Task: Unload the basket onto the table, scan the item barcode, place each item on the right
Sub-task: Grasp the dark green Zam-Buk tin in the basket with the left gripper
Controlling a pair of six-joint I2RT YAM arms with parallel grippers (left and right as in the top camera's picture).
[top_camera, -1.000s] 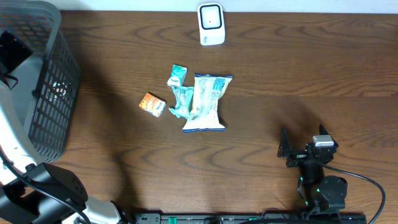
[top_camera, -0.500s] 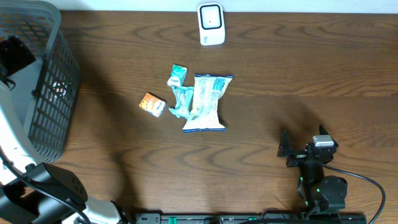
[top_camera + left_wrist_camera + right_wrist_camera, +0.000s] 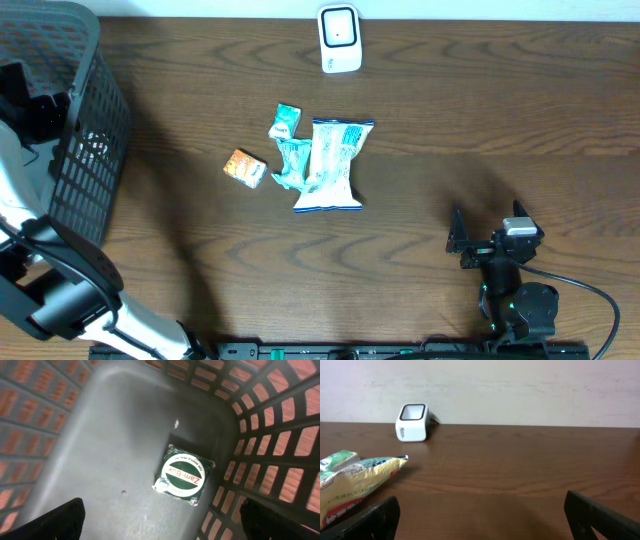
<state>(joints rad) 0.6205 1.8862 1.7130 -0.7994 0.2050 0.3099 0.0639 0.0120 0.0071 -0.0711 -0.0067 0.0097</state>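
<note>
Dark wood-grain table (image 3: 500,120) under a pale plain wall (image 3: 520,385); the left pincer (image 3: 162,522) hangs with its fingers wide apart and empty inside the dark grey plastic lattice basket (image 3: 100,435); straight below it a small square green-and-white Zam-Buk tin (image 3: 183,476) lies flat on the basket floor, probably about to be picked up. The right pincer (image 3: 482,520), also spread and empty, sits low over the table. Ahead of it and to its left, close together, lie the items likely still to scan: a blue-and-white foil snack bag (image 3: 330,165), a small green packet (image 3: 285,122) and a small orange carton (image 3: 244,167); the white box-shaped barcode scanner (image 3: 339,38) stands farther ahead. The bag looks light, puffy and slick; pinch a flat sealed end seam gently; the carton looks stiff, so grip its flat faces.
</note>
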